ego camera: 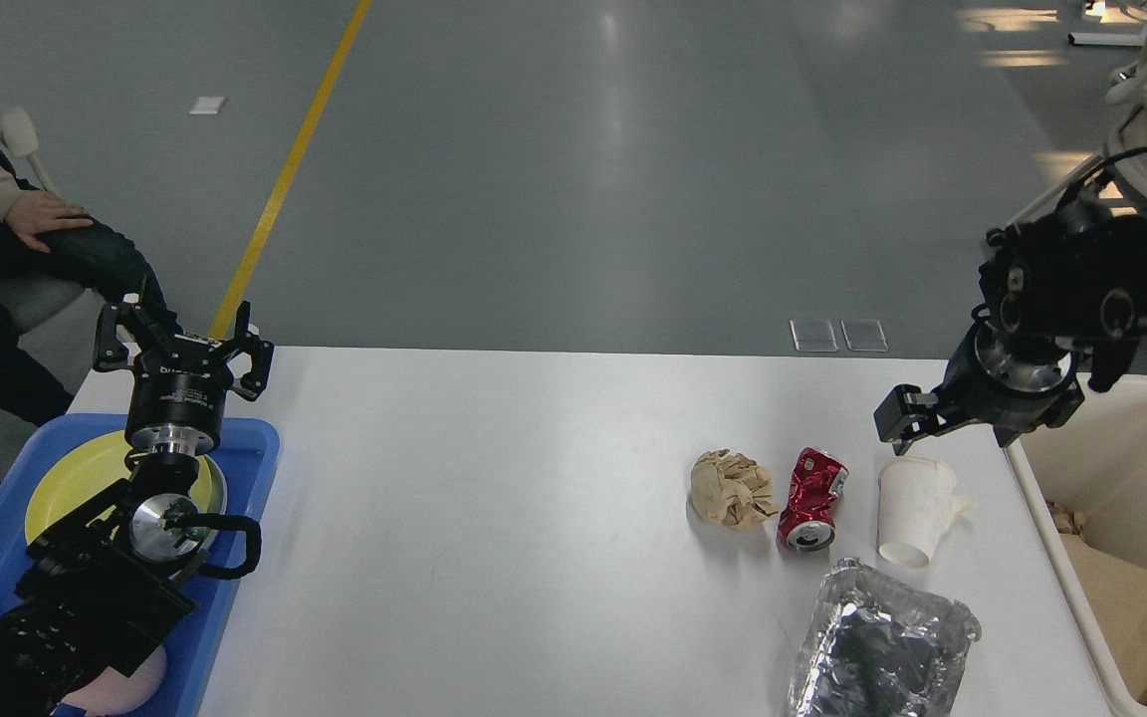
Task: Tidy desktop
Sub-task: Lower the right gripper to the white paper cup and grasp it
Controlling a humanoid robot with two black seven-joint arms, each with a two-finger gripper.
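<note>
The right claw [900, 416] is held well above and slightly left of the far rim of the white paper cup [915, 510], which lies on its side on the right part of the tabletop [494, 518], long axis running near to far, open mouth toward the far edge. This claw is parted; a dark finger block is made out on either side. The left claw [180, 337], fingers spread and empty, is far off above the blue tray [245, 468], so the right arm is judged the nearer. A crushed red can [812, 498], a brown paper wad [731, 488] and a foil container [877, 647] lie beside the cup; the cream bin [1051, 498] stands right of the tabletop. Grey floor lies beyond.
</note>
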